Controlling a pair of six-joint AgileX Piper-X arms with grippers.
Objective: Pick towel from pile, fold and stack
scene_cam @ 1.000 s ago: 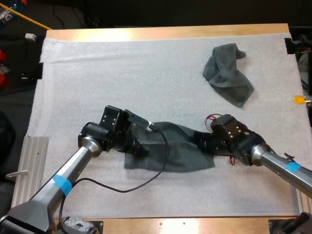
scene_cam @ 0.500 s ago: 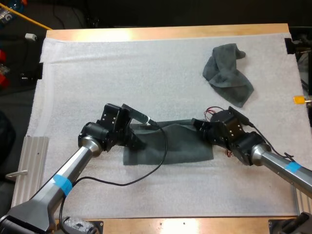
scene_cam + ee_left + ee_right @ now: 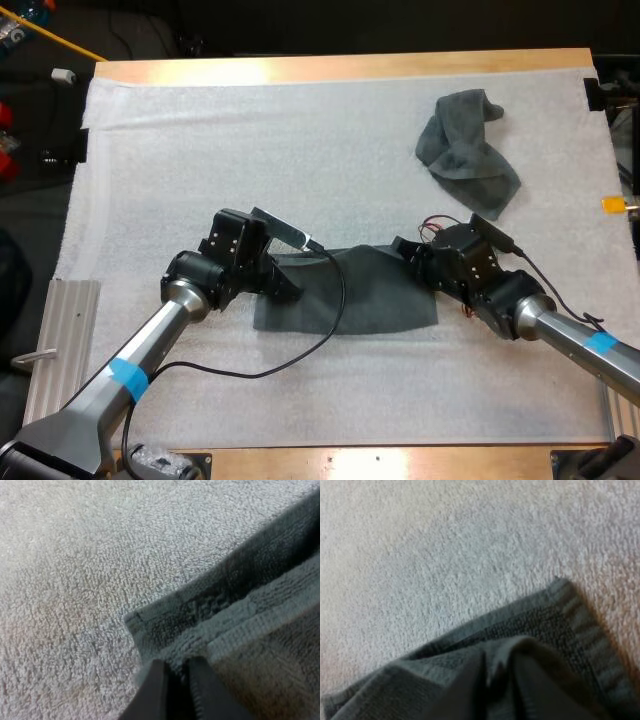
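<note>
Dark grey-green towel (image 3: 355, 300) lies folded over on white textured mat (image 3: 200, 150), about midway between left and right edges, nearer to near edge than to far edge. Left gripper (image 3: 288, 287) at towel's left end: black fingers (image 3: 152, 690) pressed nearly together, hemmed corner pinched between them. Right gripper (image 3: 410, 268) at towel's right end: fingers closed on raised fold of cloth beside corner. Crumpled dark grey-green towel (image 3: 467, 150) sits near mat's far right corner, well apart from both grippers.

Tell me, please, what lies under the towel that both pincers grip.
The white mat shows all round the towel, and at the left pincer a lower layer of it peeks out. What lies under its middle is hidden.
</note>
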